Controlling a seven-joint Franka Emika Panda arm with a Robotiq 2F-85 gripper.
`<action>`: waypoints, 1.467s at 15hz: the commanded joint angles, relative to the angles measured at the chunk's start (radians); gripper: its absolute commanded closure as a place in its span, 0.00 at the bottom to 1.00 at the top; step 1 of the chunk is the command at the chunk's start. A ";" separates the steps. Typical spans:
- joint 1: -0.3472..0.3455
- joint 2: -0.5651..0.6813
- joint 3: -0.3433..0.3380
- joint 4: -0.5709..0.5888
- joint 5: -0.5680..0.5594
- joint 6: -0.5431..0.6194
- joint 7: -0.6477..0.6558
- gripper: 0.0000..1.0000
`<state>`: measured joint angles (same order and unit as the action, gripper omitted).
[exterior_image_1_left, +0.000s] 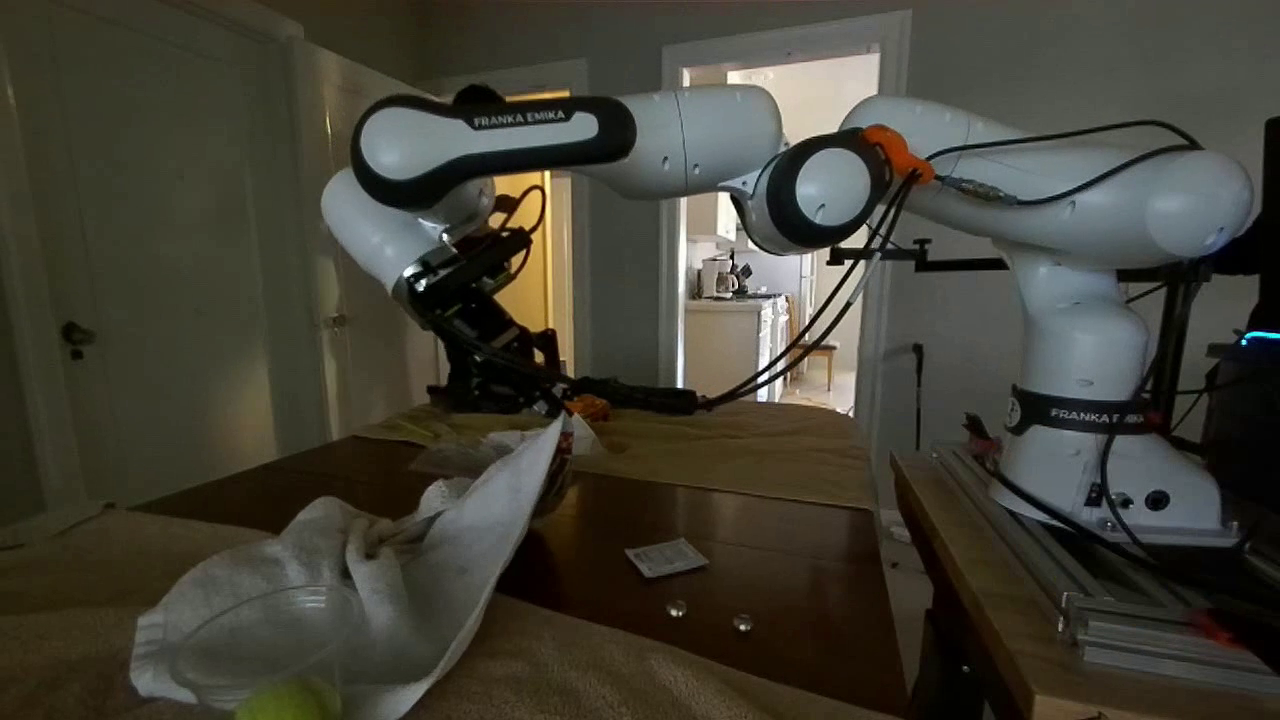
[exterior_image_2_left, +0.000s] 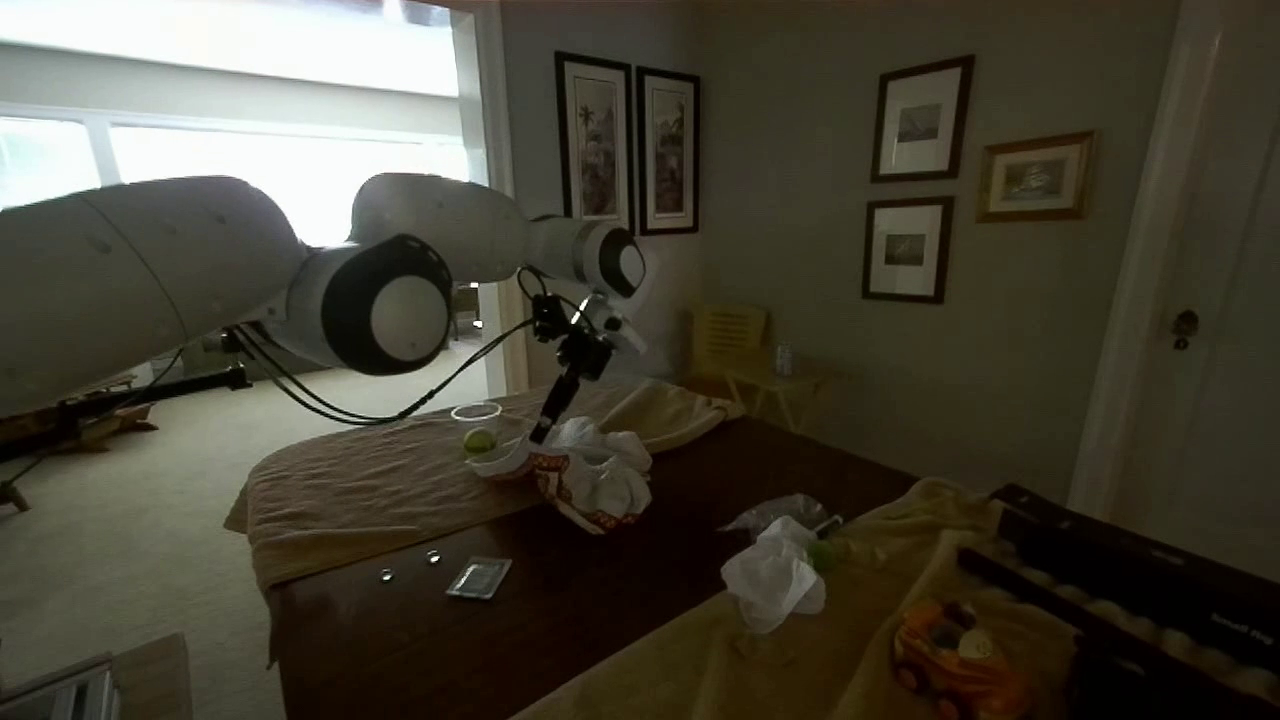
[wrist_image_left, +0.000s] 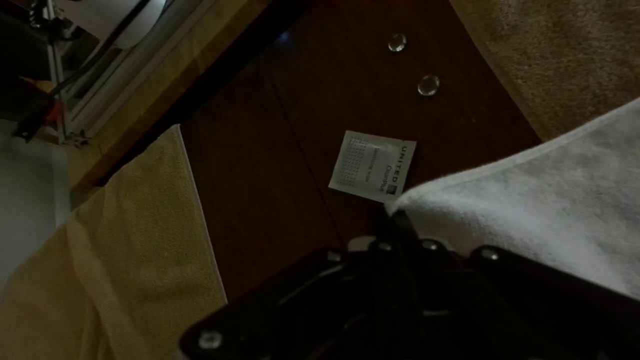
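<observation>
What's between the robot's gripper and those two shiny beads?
A small United packet on the dark tabletop. The wrist view shows it between the gripper, pinching the white towel, and the beads.

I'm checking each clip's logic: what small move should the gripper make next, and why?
Probably a slight lowering, then opening to let go: it pinches a corner of the white towel, whose lower part lies in folds over the brown cloth.
</observation>
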<state>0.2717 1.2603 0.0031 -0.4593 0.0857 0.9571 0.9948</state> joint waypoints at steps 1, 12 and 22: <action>-0.006 0.069 0.002 0.043 -0.016 -0.019 -0.049 0.99; -0.027 0.234 -0.050 0.048 -0.053 0.152 -0.065 0.99; -0.022 0.170 -0.058 0.009 -0.053 0.267 -0.046 0.59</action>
<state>0.2445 1.4691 -0.0576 -0.4504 0.0612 1.1839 0.9446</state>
